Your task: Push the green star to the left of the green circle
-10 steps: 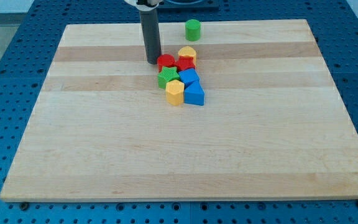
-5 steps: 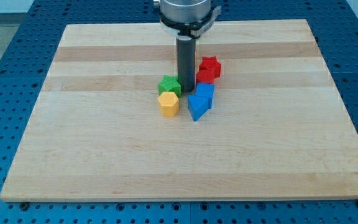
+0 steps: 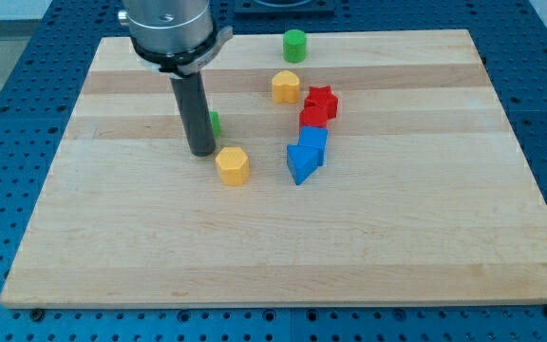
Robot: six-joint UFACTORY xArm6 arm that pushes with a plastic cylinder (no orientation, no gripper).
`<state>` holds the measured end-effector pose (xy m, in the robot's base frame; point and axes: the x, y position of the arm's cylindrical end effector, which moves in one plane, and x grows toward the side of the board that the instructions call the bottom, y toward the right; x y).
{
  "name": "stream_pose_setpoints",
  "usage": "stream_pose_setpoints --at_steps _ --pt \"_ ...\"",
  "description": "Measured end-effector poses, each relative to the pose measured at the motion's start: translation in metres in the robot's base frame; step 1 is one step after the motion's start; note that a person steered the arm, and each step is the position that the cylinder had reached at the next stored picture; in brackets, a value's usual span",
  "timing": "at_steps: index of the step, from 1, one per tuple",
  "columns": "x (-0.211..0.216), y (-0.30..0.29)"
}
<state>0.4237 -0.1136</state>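
Note:
The green circle (image 3: pixel 294 45) stands near the board's top edge, right of centre. The green star (image 3: pixel 215 122) is mostly hidden behind my rod; only a sliver shows at the rod's right side. My tip (image 3: pixel 200 151) rests on the board left of centre, just in front of and touching or nearly touching the green star. The star lies well below and to the left of the green circle.
A yellow hexagon (image 3: pixel 233 165) lies just right of and below my tip. A yellow block (image 3: pixel 286 86), a red star (image 3: pixel 322 100), a red block (image 3: pixel 311 118) and two blue blocks (image 3: pixel 305 156) sit right of centre. The wooden board (image 3: pixel 112 247) lies on a blue perforated table.
My rod has swept left from the cluster, carrying the green star left with it. The yellow hexagon has shifted left and down. The green circle and yellow block show again.

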Motion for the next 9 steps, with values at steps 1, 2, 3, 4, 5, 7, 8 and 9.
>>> stream_pose_setpoints --at_steps 1,2,3,4,5,7,8,9 --pt "-0.023 -0.003" --pt "-0.053 -0.005" --pt "-0.086 -0.024" --pt "-0.094 -0.041" --pt "-0.098 -0.057" --pt "-0.125 -0.034" --pt "-0.129 -0.006" --pt "-0.128 0.013"
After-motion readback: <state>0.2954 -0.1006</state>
